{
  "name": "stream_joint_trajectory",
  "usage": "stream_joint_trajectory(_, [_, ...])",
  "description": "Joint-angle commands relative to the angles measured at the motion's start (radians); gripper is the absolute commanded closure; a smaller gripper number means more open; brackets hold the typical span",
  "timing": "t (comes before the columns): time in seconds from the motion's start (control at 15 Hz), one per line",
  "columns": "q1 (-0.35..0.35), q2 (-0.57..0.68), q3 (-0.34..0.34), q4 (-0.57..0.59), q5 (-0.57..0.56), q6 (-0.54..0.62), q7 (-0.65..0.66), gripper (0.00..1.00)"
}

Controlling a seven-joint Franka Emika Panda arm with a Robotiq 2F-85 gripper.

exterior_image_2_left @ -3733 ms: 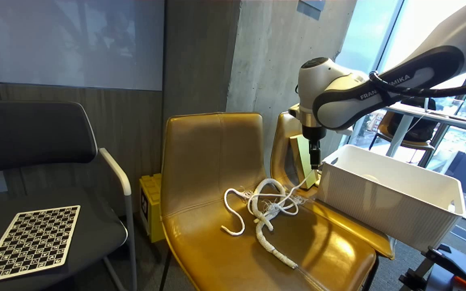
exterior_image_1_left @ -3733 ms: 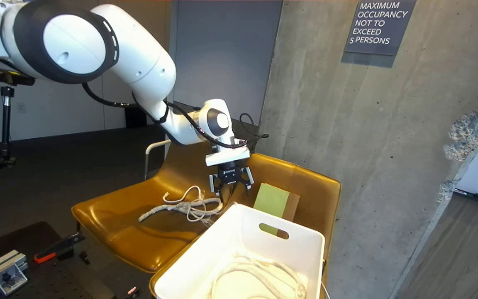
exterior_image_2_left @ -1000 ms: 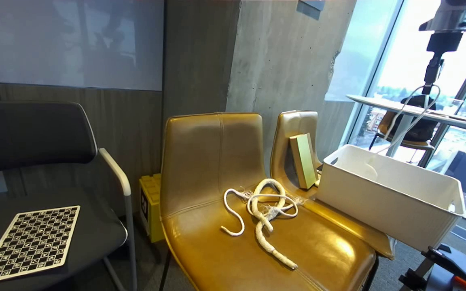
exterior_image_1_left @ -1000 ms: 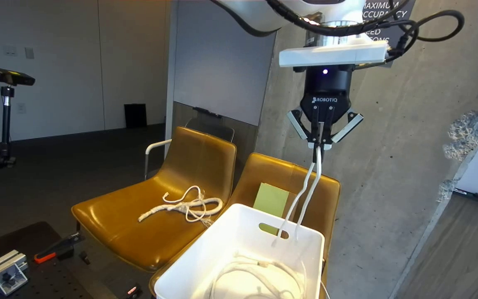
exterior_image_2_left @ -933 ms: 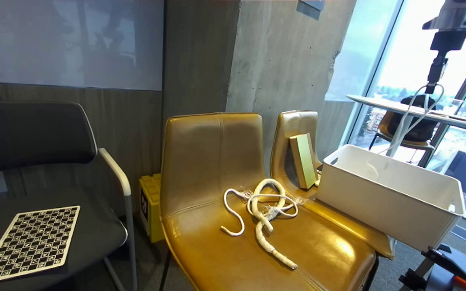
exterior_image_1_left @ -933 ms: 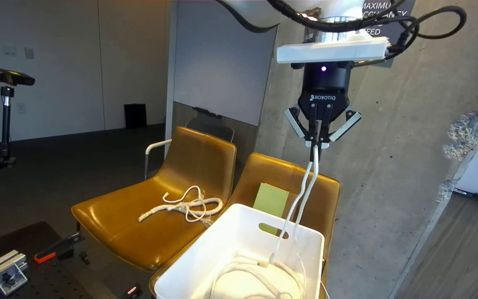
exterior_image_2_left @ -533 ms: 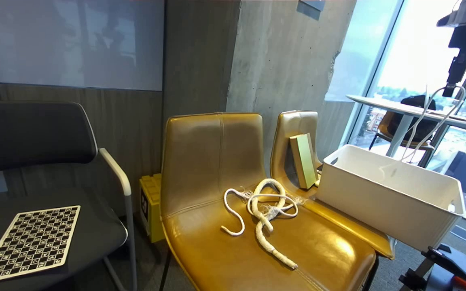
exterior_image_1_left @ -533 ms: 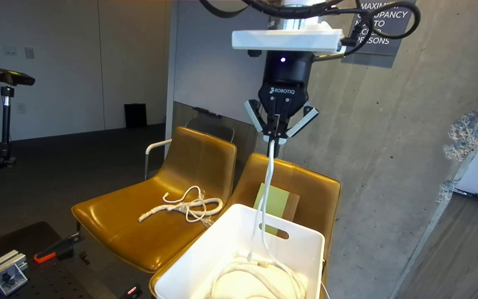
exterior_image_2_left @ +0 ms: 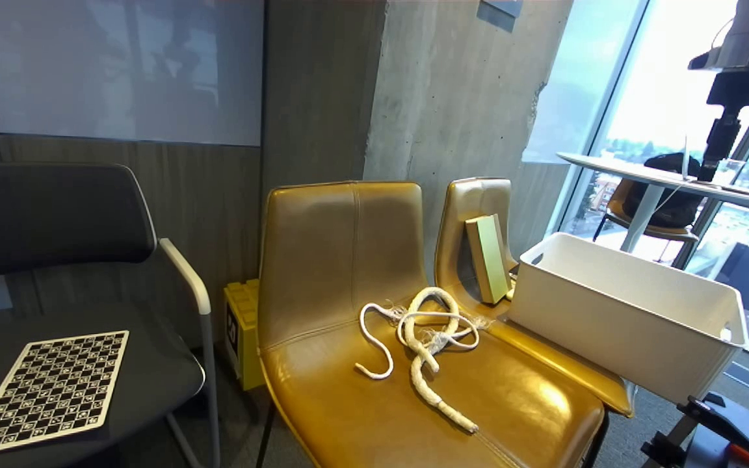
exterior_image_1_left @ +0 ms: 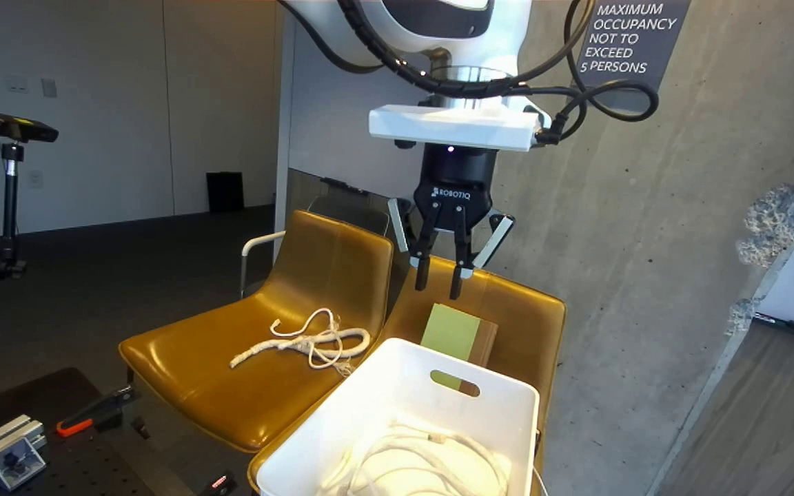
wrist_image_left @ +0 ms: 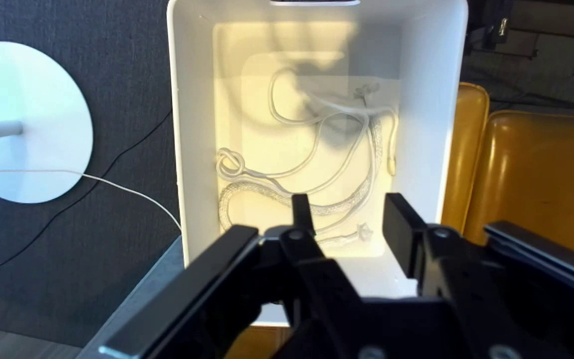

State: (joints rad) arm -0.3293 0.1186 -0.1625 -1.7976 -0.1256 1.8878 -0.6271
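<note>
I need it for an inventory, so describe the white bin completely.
The white bin is a deep, rectangular, open-topped box that looks like plastic, with rounded corners and a handle slot in each short end. It stands open side up on a tan, leather-look chair. Tangled pale rope lies on its floor. The open tool hangs above it without touching.

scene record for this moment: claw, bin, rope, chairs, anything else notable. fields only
claw: open, nothing held, above the white bin
bin seat: a tan chair
bin contents: pale rope, thick and thin lengths tangled
slab: green and brown, leaning against that chair's back
neighbouring chair: also tan, with a loose rope bundle on its seat
wall sign: maximum occupancy 5 persons
</note>
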Motion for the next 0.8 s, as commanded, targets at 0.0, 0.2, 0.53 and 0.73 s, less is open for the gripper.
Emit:
stream_joint_trajectory(0.0, [0.027,-0.039,-0.009,-0.035,0.061,0.052,-0.008,0.27])
stream_joint_trajectory(0.2, [0.068,-0.088,0.016,-0.119,0.130,0.102,-0.026,0.06])
stream_joint_trajectory(0.53, [0.164,-0.109,0.069,-0.218,0.273,0.195,-0.051,0.00])
stream_joint_trajectory(0.73, [0.219,-0.174,0.103,-0.327,0.301,0.243,-0.043,0.00])
